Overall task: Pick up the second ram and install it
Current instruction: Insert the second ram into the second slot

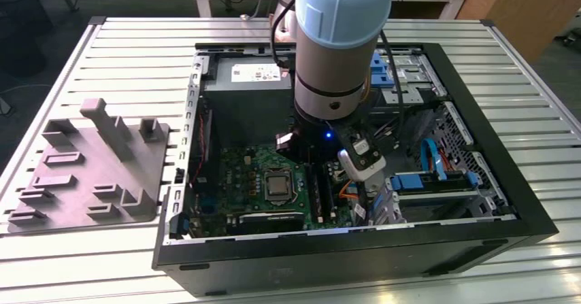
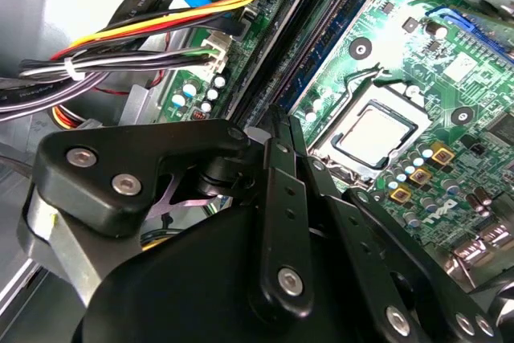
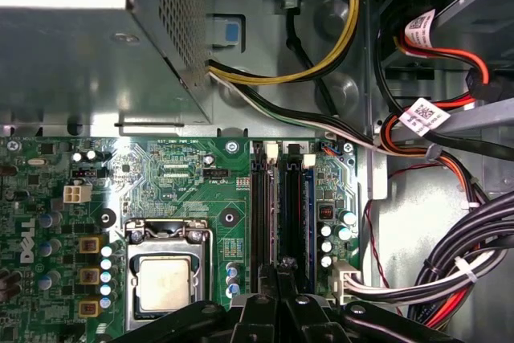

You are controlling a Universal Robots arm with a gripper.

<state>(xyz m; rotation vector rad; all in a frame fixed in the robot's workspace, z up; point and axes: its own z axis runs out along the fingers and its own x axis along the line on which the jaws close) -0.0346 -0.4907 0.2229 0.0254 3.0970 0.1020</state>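
Observation:
My gripper (image 1: 320, 181) is low inside the open computer case, over the memory slots beside the processor socket (image 3: 165, 283). In both wrist views the fingertips (image 3: 277, 269) are pressed together on a thin dark edge. This is the second ram (image 3: 285, 214), seen edge-on and lying along a black slot. The same dark strip runs away from the fingertips (image 2: 279, 116) in the second wrist view. A blue slot (image 3: 307, 214) lies next to it on the processor side. Whether the stick is fully seated cannot be seen.
A grey plastic block with upright posts (image 1: 95, 164) stands on the table at the exterior view's left, outside the case (image 1: 508, 202). Cable bundles (image 3: 450, 271) crowd one side of the slots. The power supply box (image 3: 88, 54) sits beyond the motherboard (image 1: 258, 181).

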